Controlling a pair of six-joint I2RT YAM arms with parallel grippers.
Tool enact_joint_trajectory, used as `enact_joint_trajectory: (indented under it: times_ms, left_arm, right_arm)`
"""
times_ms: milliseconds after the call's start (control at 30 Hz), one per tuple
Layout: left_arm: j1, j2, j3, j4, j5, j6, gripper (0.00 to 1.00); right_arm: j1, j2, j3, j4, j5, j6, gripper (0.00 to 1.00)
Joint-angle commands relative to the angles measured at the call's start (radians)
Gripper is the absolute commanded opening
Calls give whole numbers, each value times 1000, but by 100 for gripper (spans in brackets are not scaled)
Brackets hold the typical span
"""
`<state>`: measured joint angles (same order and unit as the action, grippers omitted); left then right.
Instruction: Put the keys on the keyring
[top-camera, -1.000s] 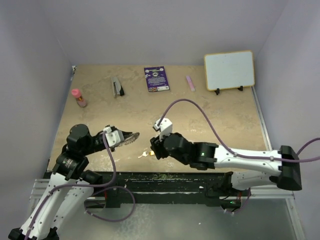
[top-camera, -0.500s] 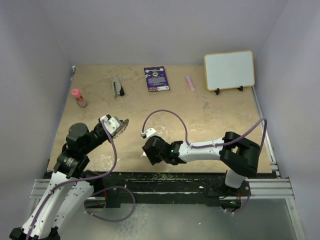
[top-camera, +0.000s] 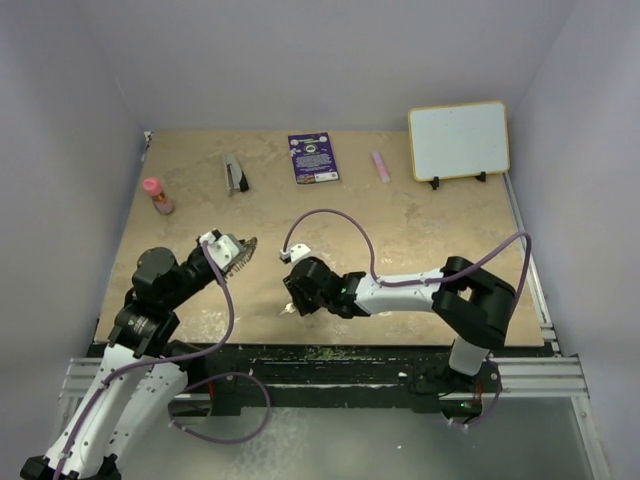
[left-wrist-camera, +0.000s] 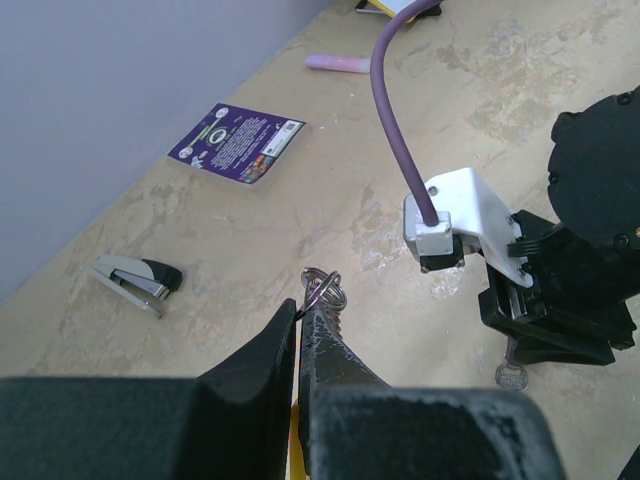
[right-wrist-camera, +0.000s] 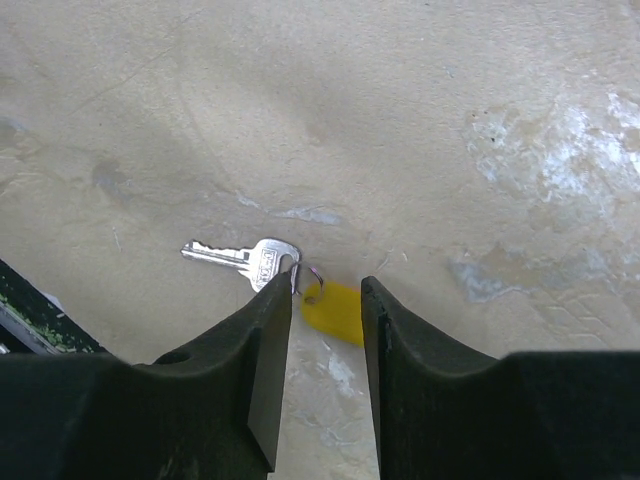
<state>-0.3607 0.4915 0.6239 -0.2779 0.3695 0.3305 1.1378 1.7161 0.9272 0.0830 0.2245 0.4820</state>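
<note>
Top view: left gripper (top-camera: 243, 248) raised above table (top-camera: 430, 240), tips aimed toward right gripper (top-camera: 290, 303), which sits low near table's front edge.

Left wrist: jaws pressed together, clamped on keyring (left-wrist-camera: 324, 289) poking out past tips.

Right wrist: jaws apart, low over table. Key (right-wrist-camera: 243, 257) lies just ahead of left finger, head at its tip. Yellow tag (right-wrist-camera: 335, 312) sits between tips.

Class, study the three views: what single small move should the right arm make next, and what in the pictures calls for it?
Probably close the right gripper: its fingers straddle the yellow tag joined to the key on the table, and are not yet shut on it. The left gripper holds the keyring pinched.
</note>
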Motion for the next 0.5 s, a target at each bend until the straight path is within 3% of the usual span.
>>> enact_joint_trajectory:
  times_ms: [0, 200, 367, 467]
  left_arm:
    - [6, -10, 2, 63, -4, -18, 3]
    - [5, -14, -3, 69, -4, -18, 3]
    - [7, -16, -6, 75, -4, -18, 4]
    - [8, -14, -6, 77, -6, -19, 3]
  right_arm:
    - [-3, 22, 45, 34, -74, -22, 37]
    - [-3, 21, 21, 35, -85, -13, 30]
    - [-3, 10, 8, 38, -64, -17, 0]
    - [-3, -11, -12, 59, -35, -24, 0]
